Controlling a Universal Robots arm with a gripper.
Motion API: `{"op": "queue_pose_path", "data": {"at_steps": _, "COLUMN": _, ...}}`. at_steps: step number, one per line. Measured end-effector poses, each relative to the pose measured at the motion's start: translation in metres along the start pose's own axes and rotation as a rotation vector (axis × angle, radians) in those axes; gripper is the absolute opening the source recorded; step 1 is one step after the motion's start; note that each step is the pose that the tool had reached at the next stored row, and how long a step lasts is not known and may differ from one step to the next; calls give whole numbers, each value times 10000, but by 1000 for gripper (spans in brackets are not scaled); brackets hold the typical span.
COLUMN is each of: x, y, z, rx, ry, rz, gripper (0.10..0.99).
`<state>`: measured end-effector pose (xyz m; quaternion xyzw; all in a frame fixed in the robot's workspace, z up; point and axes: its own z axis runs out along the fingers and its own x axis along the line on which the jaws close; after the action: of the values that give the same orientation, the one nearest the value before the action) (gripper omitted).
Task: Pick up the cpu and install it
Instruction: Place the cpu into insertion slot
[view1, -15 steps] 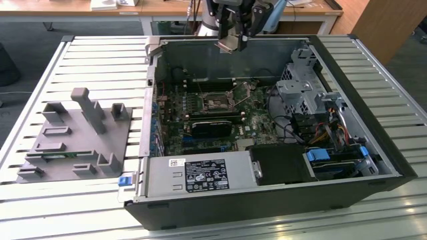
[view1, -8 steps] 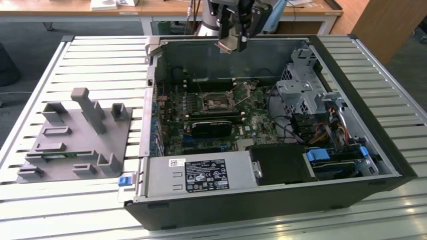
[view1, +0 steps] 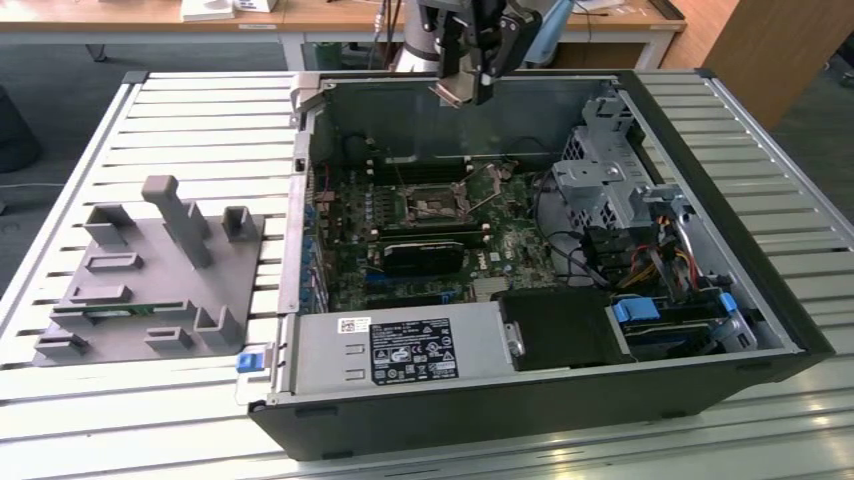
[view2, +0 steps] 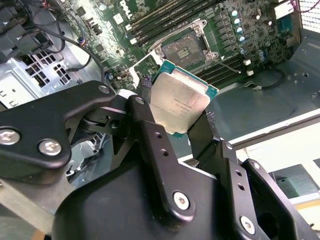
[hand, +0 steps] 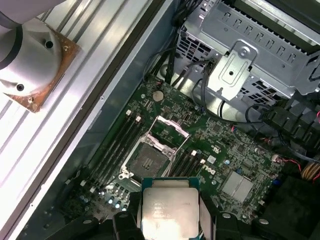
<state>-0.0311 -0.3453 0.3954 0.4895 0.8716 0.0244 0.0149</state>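
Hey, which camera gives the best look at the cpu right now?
The second wrist view: the cpu shows its metal top and green rim clearly, clamped in the pincer. The first wrist view cuts off part of it. In the exterior view it's too small to make out.

Open computer case (view1: 534, 410) lying on a slatted metal table (view1: 200, 110). Below the gripper (view1: 463, 95) sits a green motherboard (view1: 514, 235) with an empty socket (view1: 434, 207), its metal frame raised. A grey holder block (view1: 134, 290) stands well apart from the gripper, outside the case.
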Motion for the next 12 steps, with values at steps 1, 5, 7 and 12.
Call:
{"op": "queue_pose_path", "data": {"at_steps": 1, "x": 0, "y": 0, "z": 1, "rx": 0, "ry": -4, "rz": 78, "gripper": 541}}
{"op": "queue_pose_path", "data": {"at_steps": 5, "x": 0, "y": 0, "z": 6, "rx": 0, "ry": -36, "rz": 637, "gripper": 541}}
{"op": "queue_pose_path", "data": {"at_steps": 7, "x": 0, "y": -1, "z": 9, "rx": 1, "ry": -57, "rz": 996, "gripper": 541}}
{"op": "queue_pose_path", "data": {"at_steps": 12, "x": 0, "y": -1, "z": 18, "rx": 4, "ry": -109, "rz": 1899, "gripper": 541}}
